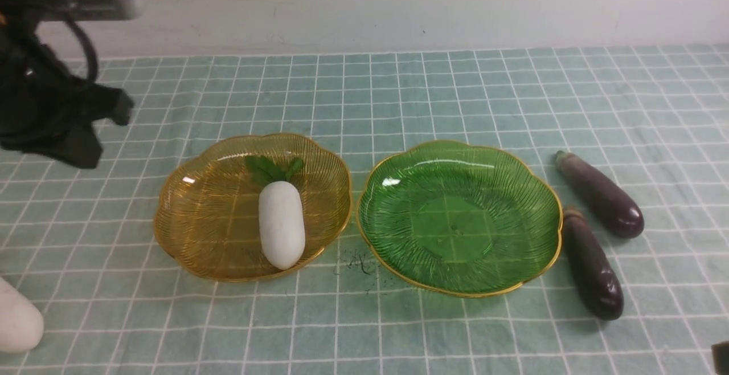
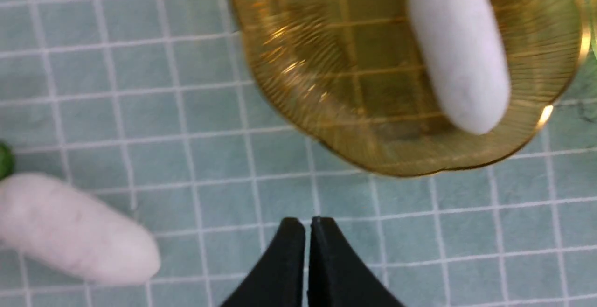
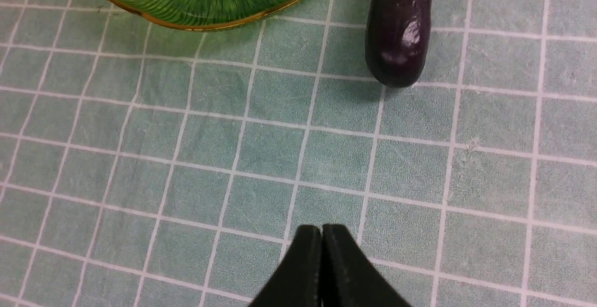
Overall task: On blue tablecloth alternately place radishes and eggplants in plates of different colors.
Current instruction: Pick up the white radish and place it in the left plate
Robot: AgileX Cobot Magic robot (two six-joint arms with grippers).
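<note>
One radish [image 1: 281, 224] lies lengthwise inside the amber plate [image 1: 199, 215], leaves pointing away from the robot. The second radish [image 1: 17, 321] lies on the blue tablecloth [image 1: 398, 96] at the near left edge of the front view, well apart from both plates. The green plate [image 1: 455, 221], just beside the amber plate on its right, holds nothing. Two eggplants lie on the cloth-covered tabletop right of the green plate: the near eggplant [image 1: 592, 264] just beside its rim, the far eggplant [image 1: 601, 194] a little further out. The left end effector [image 2: 307, 232] is clenched and empty, above bare cloth between the second radish and the amber plate. The right end effector [image 3: 322, 239] is likewise clenched and empty, above the cloth on the robot's side of an eggplant's rounded tip. Assessment: the first radish placement appears complete; the step in hand is placing the second radish in the amber plate. The next move calls for the left end effector to part its jaws, advance over the second radish, straddle the plump body across its width, clench, lift it clear of the gold rim, and lower it onto the plate floor. The smooth skin may slip; a grasp near mid-length is advised.
</note>
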